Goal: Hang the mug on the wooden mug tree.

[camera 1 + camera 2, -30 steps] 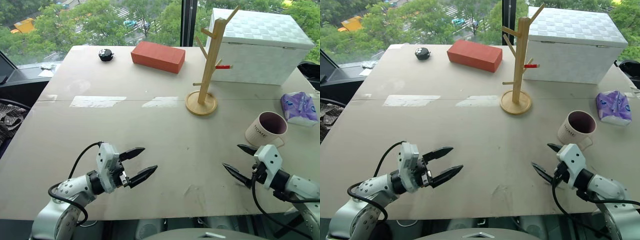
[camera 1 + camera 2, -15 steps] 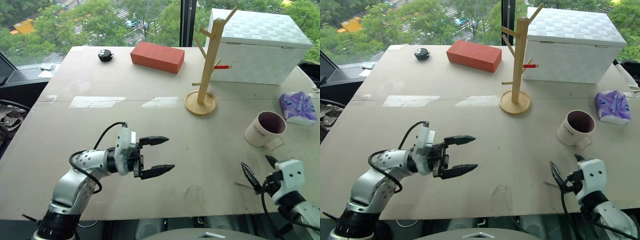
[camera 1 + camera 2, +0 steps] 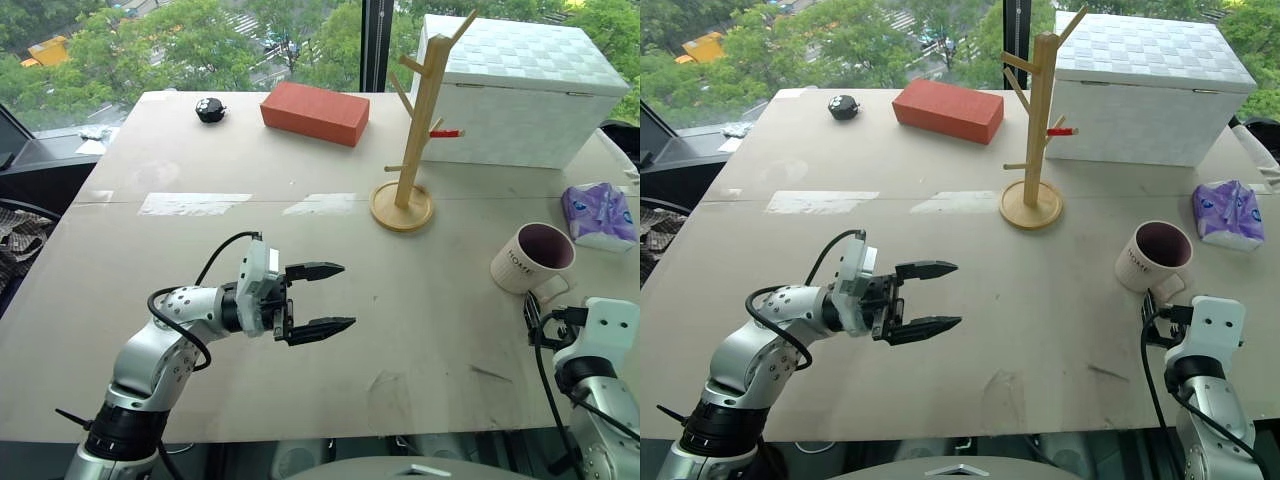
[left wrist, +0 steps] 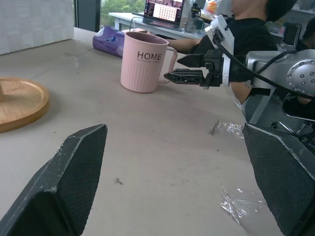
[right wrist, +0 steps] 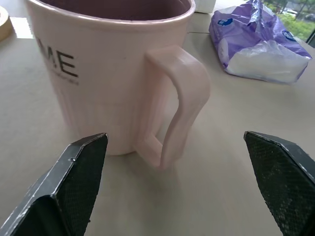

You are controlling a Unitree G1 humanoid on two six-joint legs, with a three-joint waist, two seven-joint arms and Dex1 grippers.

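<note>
Directly ahead of the wide-open right tool (image 5: pixel 167 182), the mug (image 5: pixel 118 73); handle toward it, untouched.

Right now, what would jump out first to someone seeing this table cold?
Probably the tall light-wood mug tree standing on its round base mid-table, in front of a white box. Next, the cream mug with the maroon inside upright near the right edge, the open right gripper lined up on its handle. The open left gripper hovers mid-table, empty.

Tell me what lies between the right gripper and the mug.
Nothing: in the right wrist view, bare table runs from the open right gripper to the mug, handle facing it.
</note>
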